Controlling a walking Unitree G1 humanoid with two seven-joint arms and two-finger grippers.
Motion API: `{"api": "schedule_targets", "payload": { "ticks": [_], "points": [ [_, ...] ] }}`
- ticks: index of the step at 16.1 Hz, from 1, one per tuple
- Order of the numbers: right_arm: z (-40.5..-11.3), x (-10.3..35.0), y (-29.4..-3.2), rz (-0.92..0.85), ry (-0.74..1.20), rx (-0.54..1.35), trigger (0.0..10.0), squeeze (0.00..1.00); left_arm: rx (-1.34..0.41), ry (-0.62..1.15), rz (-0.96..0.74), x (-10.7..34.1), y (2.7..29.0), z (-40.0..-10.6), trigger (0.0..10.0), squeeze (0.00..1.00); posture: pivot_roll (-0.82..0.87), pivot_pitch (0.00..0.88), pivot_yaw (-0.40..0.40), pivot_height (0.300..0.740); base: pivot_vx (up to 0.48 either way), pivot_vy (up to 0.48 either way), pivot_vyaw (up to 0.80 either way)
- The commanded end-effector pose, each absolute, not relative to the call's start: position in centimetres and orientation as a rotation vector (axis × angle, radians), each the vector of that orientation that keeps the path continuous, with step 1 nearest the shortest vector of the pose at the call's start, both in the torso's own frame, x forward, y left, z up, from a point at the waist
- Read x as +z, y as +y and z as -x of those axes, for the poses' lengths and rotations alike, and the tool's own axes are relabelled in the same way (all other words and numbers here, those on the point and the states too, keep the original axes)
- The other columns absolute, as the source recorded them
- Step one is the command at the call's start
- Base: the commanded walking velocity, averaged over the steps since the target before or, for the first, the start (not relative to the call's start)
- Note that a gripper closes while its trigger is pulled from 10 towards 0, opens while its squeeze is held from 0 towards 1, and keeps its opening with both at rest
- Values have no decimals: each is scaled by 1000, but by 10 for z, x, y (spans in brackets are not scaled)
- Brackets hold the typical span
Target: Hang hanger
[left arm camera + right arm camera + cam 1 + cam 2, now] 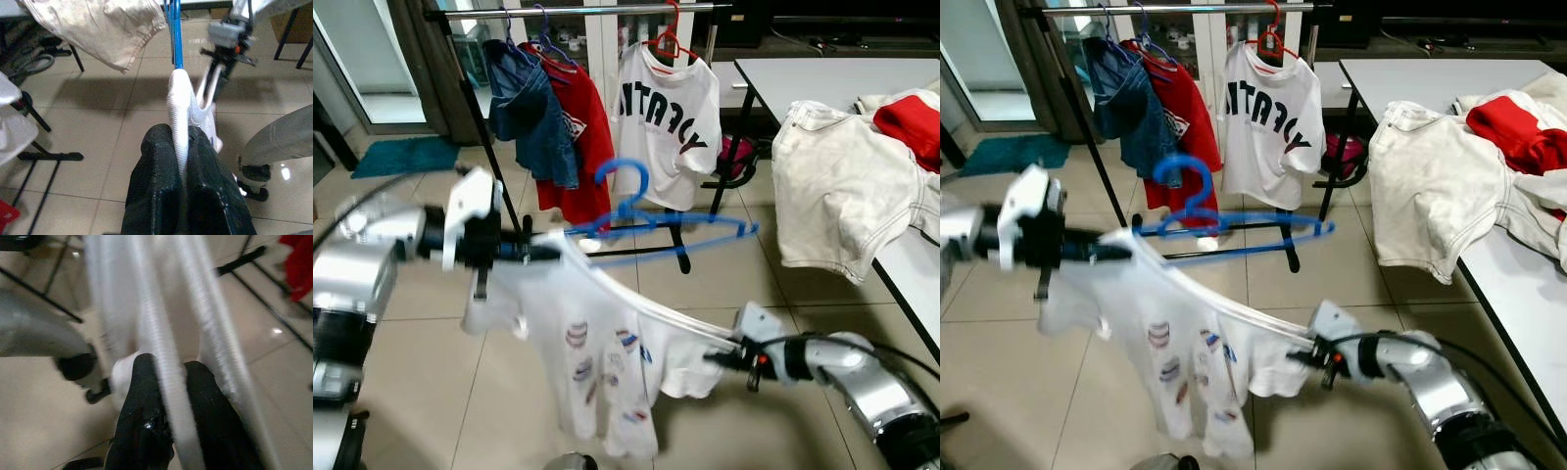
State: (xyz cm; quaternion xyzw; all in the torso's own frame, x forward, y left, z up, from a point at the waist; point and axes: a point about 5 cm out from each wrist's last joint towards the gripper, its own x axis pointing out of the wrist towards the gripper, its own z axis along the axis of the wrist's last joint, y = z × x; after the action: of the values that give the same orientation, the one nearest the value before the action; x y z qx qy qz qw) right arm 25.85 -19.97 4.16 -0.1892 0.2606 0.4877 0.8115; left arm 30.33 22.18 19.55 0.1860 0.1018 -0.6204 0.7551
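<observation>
A blue plastic hanger [646, 227] floats in front of me, its hook up, partly inside a white printed T-shirt [592, 362]. My left gripper [543, 250] is shut on the shirt's ribbed collar [178, 122] near the hanger's left end. My right gripper [720, 354] is shut on the shirt's edge lower right, stretching the cloth between both arms. Behind stands the black clothes rail [578, 10], carrying a denim jacket [533, 113], a red shirt [582, 137] and a white lettered T-shirt [666, 113] on a red hanger.
A white table [862, 83] on the right holds cream trousers [842, 186] hanging over its edge and a red garment [911, 122]. The rail's black foot [680, 257] lies on the tiled floor ahead. A teal mat [401, 155] lies far left.
</observation>
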Motion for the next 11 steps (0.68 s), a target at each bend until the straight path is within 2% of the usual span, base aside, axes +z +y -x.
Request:
{"api": "schedule_targets", "payload": {
  "ticks": [1, 3, 6, 11],
  "points": [
    [-265, 47, -209, 450, 535, 984, 0, 0, -1336, 187, -440, 205, 223, -302, 0, 0, -138, 0, 60, 740, 0, 0, 0],
    [-275, 53, -217, 474, 484, 881, 0, 0, -1337, 200, -439, 197, 221, -296, 0, 0, -140, 0, 59, 740, 0, 0, 0],
    [-300, 74, -242, 534, 381, 625, 0, 0, -1342, 274, -469, 175, 219, -280, 0, 0, -151, 0, 58, 740, 0, 0, 0],
    [-313, 84, -250, 586, 351, 550, 0, 0, -1349, 330, -470, 159, 215, -264, 0, 0, -152, 0, 48, 740, 0, 0, 0]
  ]
}}
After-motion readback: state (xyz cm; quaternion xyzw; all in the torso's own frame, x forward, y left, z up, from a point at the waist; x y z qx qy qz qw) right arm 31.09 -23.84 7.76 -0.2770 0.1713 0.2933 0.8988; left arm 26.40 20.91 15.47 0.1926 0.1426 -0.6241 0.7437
